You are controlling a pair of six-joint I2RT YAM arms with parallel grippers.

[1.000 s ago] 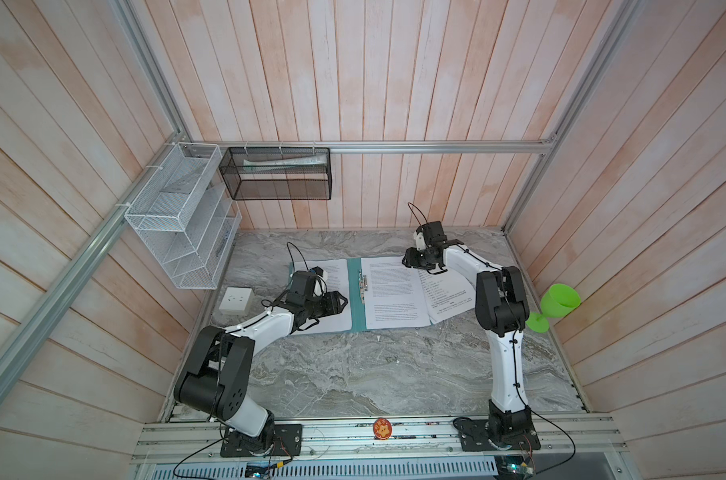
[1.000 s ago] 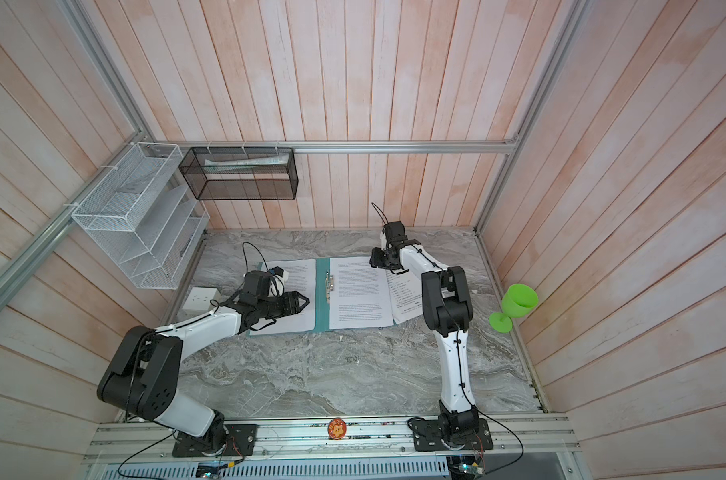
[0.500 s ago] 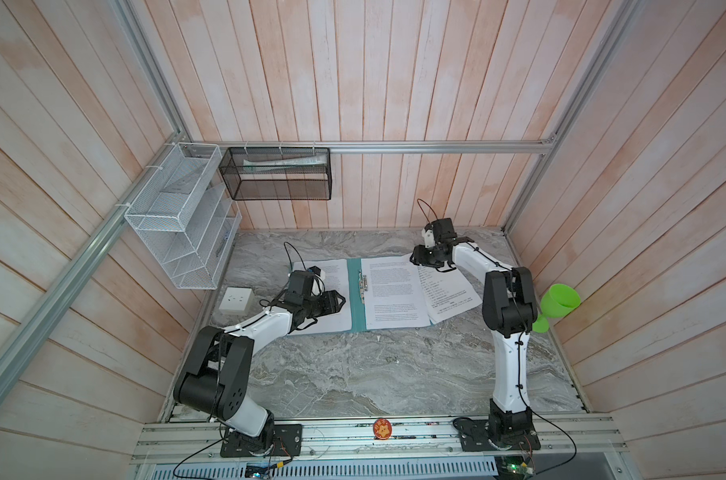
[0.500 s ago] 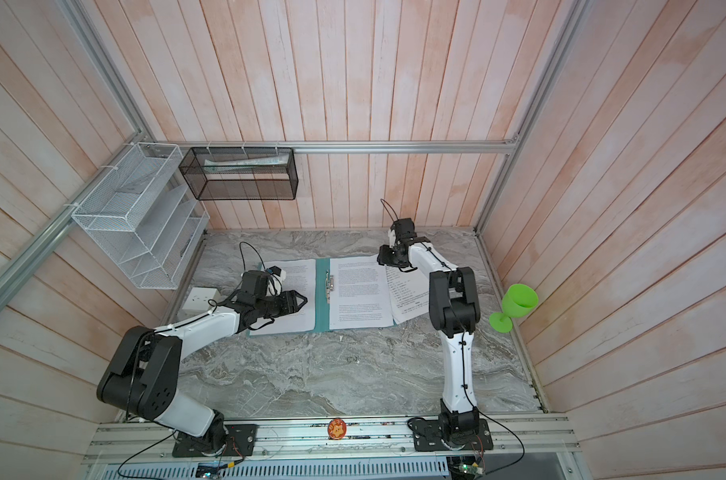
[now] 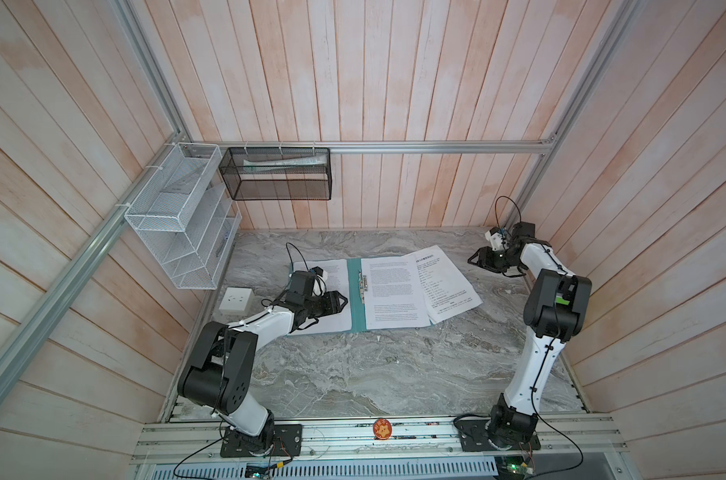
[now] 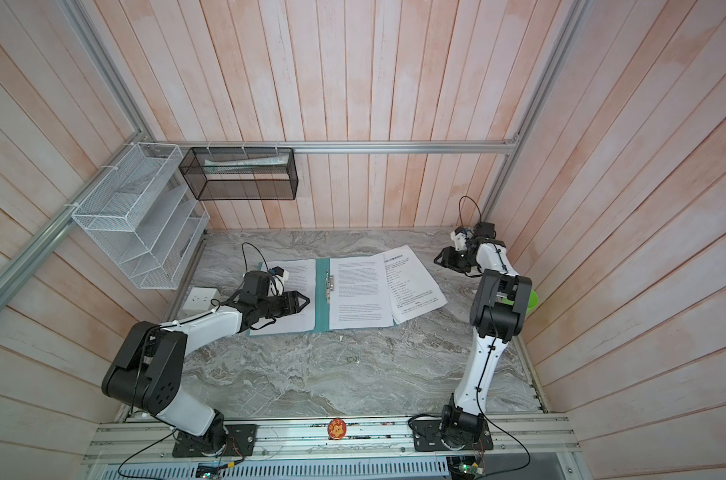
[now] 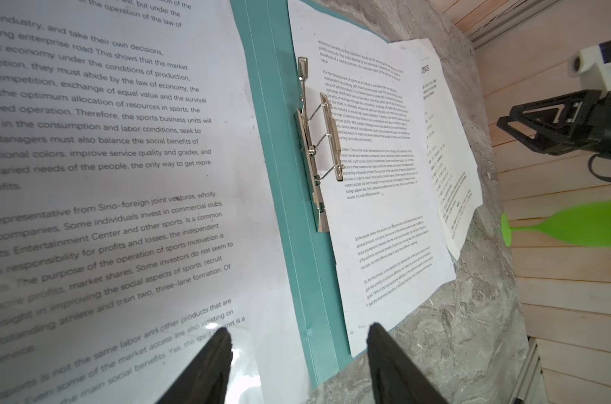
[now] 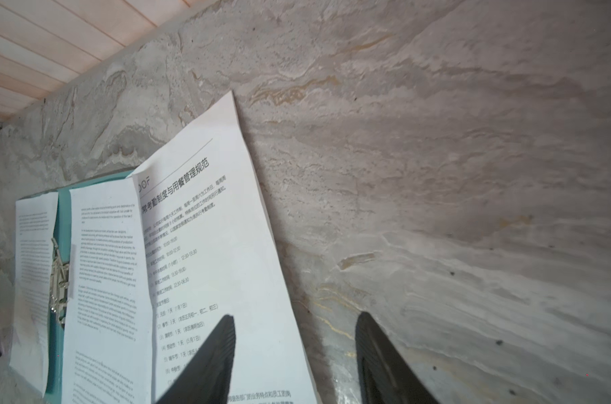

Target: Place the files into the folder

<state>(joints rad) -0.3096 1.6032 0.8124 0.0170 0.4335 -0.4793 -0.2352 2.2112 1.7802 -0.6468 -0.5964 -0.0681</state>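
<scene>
On the open thin teal-green folder (image 5: 354, 316) are spread white printed paper sheets (image 5: 394, 291); the left gripper (image 5: 344, 300) is poised over one, the right gripper (image 5: 473, 262) beside another, both jaws parted, empty.

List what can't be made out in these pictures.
- Thin teal-green file folder: left cover mostly under a white printed sheet and the left arm, both top views.
- Left tool: contact with paper unclear; left wrist view's edge cuts its fingers off.
- Black wire-mesh basket: pale contents too small to identify.
- Green plastic goblet: mostly behind the right arm, top view.
</scene>
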